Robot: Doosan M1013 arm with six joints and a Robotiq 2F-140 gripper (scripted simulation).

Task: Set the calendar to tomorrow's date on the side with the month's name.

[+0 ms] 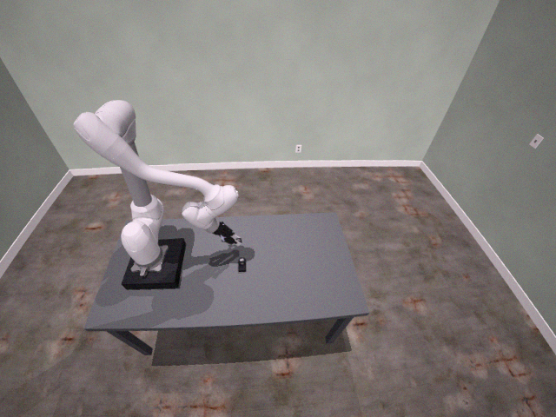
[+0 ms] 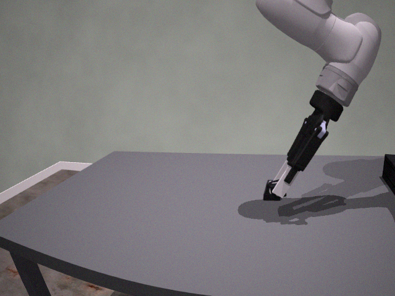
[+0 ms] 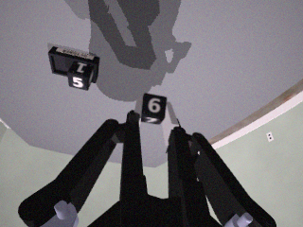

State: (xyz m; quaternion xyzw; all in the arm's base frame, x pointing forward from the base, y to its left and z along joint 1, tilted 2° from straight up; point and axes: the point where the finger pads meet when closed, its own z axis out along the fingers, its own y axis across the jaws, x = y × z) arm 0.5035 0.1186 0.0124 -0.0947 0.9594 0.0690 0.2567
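Note:
My gripper (image 3: 151,108) (image 1: 234,241) (image 2: 278,193) is shut on a black cube (image 3: 153,108) (image 2: 268,192) whose white 6 faces the wrist camera. The arm slants down and holds the cube low over the grey table (image 1: 287,278) (image 2: 143,206). The small black calendar tray (image 3: 59,59) (image 1: 241,265) stands apart from the gripper, towards the table's front in the top view. In the wrist view a second black cube (image 3: 78,81) with a white 5 sits at the tray. The month's name is too small to read.
The arm's black base plate (image 1: 173,264) (image 2: 389,172) sits at one end of the table. The arm's shadow lies on the table top beside the gripper. A patterned floor surrounds the table.

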